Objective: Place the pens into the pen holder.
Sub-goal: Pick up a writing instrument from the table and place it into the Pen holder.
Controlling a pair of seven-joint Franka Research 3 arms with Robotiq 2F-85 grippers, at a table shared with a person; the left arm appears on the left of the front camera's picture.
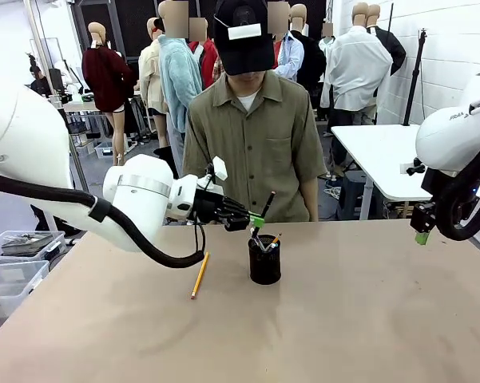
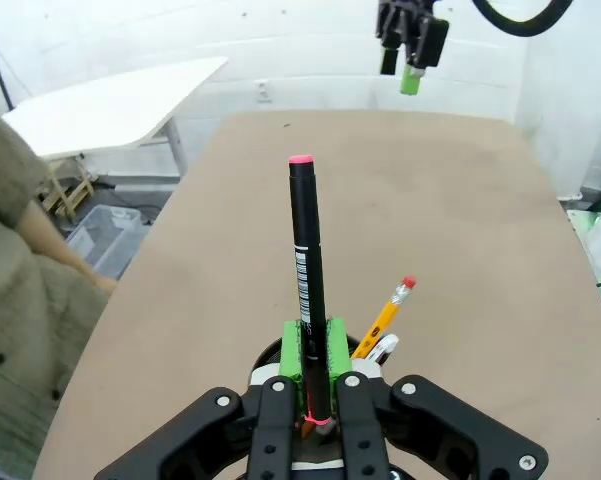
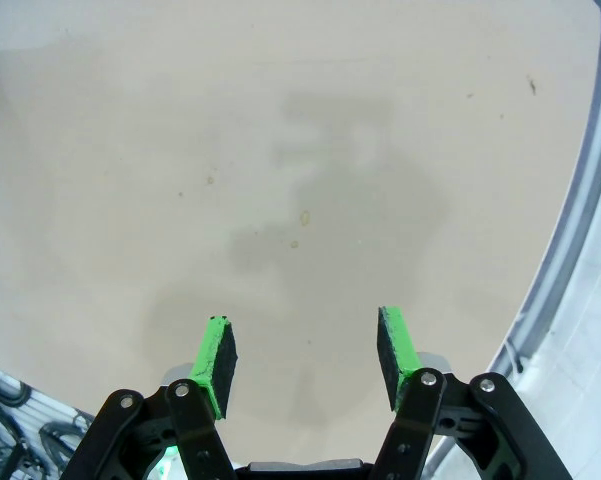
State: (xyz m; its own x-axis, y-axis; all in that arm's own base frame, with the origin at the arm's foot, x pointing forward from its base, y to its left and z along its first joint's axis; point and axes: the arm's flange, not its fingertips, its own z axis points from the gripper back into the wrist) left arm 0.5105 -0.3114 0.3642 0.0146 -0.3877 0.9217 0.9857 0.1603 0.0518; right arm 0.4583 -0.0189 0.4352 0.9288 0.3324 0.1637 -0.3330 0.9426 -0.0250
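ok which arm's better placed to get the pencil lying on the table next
Probably left. The left gripper, shut on the dark pen, is above the pen holder with the pencil close by; the right gripper hangs open far off.

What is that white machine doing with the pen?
The left arm's tool is shut on a slim black pen with a red tip, holding it above the small black wire-mesh cup, which has a yellow pencil inside. A second yellow pencil lies on the tan table beside the cup. The right tool hangs open.
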